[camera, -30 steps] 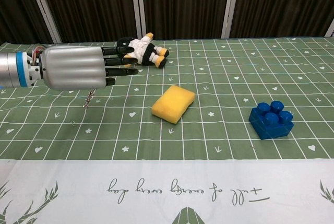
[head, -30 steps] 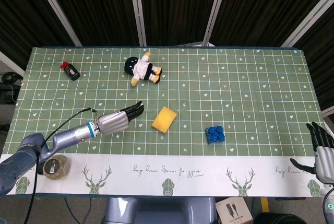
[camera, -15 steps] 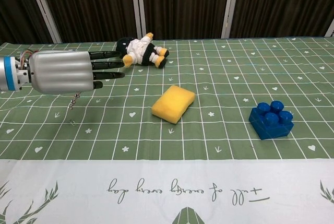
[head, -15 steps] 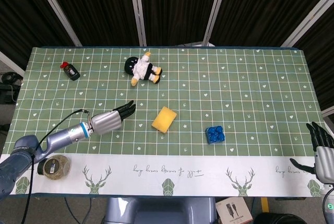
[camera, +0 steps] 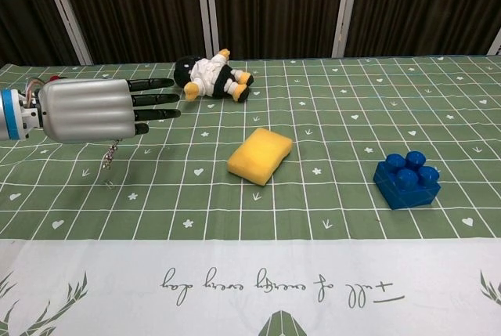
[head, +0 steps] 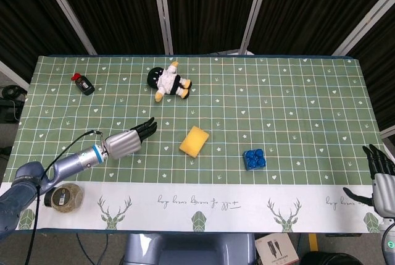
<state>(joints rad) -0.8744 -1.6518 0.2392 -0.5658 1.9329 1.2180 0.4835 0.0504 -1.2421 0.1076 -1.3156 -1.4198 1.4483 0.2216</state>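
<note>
Dark curtain panels back a table (head: 296,92) covered in a green grid-patterned cloth with a white band along the near edge. Over the near-left part of the table the left hand (head: 126,141) hovers with a small beaded chain hanging from it, palm down, its fingers (camera: 153,98) stretched straight and slightly apart, aimed mostly to the right. Nearest to it lies the yellow sponge (head: 194,141), a soft rounded-corner pad resting flat near the middle of the table, well apart from the fingertips. As a judgement, a clean grasp on it would call for coming down from above with thumb and fingers on opposite long sides, squeezing gently since it looks compressible. Beyond it sit a plush doll (head: 168,81) toward the far edge and a blue block (head: 253,158). At the near-right corner the right hand (head: 379,175) rests upright, fingers loosely extended, holding nothing
</note>
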